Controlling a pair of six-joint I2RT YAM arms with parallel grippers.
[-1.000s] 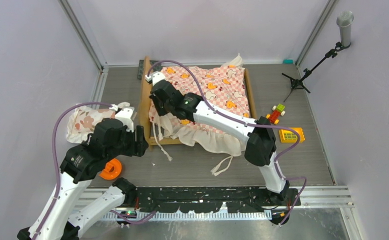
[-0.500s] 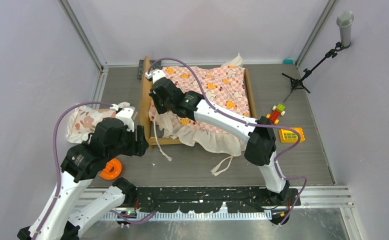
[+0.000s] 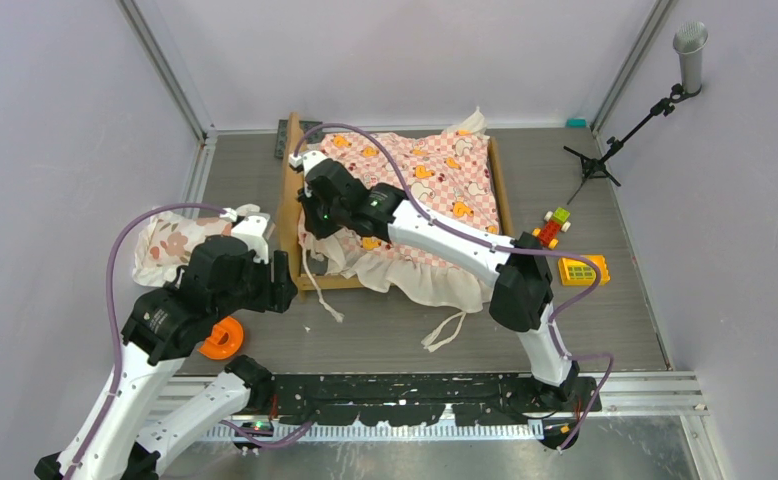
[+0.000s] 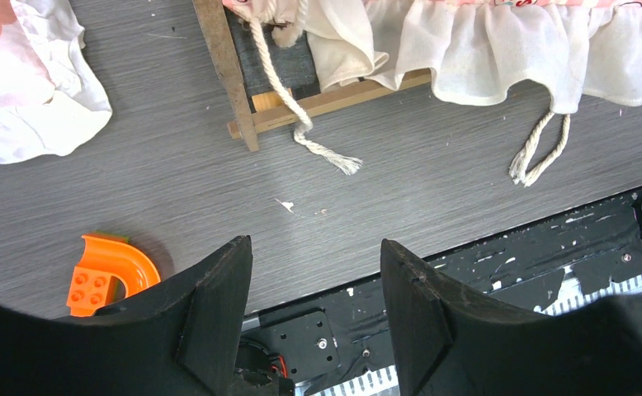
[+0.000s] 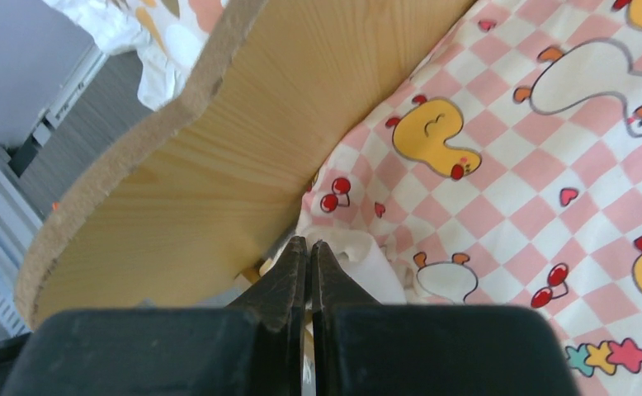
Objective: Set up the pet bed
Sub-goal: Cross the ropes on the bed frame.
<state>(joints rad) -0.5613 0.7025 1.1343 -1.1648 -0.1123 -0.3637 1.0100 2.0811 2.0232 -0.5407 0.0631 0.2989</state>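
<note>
The step in hand looks like seating the pink-checkered sheet at the headboard end. To do it well, work the fingertips down between cloth and wood without shoving the frame or dragging the sheet off the far rail. The pet bed sits in the upper middle of the overhead view, its headboard to the left. The right gripper is clenched tight, its tips just beside the headboard's inner face at the sheet's white ruffle; whether any cloth is caught there cannot be told. The left gripper is released and holds nothing, above bare worktop near the bed's lower left corner.
</note>
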